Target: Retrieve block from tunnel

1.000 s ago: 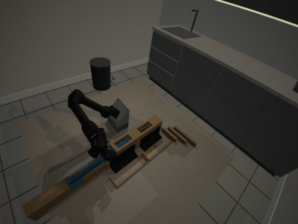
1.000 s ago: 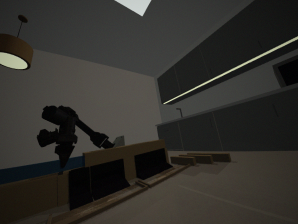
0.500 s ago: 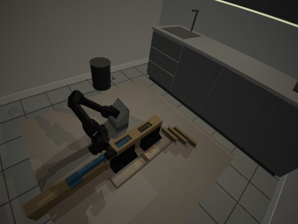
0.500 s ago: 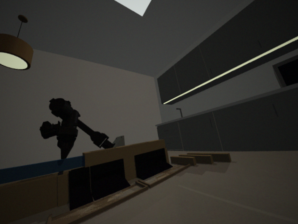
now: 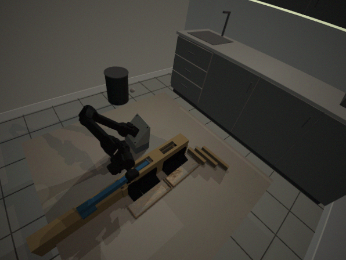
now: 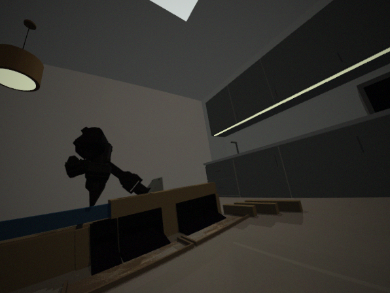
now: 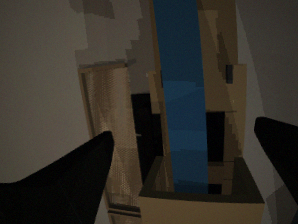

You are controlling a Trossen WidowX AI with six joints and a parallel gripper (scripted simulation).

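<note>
While the tool [image 5: 132, 175] [image 6: 93, 205] [image 7: 184, 131] hangs spread, the tunnel [image 5: 182, 139] [image 6: 196, 189] [image 7: 200, 210] has the blue bar [image 5: 108, 190] [image 6: 59, 218] [image 7: 182, 75] partly inside it

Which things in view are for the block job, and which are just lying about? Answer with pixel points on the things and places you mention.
For the job:
- tunnel [image 5: 159, 171] [image 6: 169, 214] [image 7: 202, 210]
- blue handle [image 5: 108, 191] [image 6: 55, 220] [image 7: 185, 110], running into the tunnel
- gripper [image 5: 133, 173] [image 6: 92, 205] [image 7: 184, 131], open, nothing held
- block: can't make it out

Lying about:
- three loose rods [image 5: 206, 156] [image 6: 256, 206]

Can't tell:
- framed panels by the tunnel [image 5: 134, 215] [image 6: 144, 269] [image 7: 86, 105]

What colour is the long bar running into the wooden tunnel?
Blue, showing best in the wrist view.
</note>
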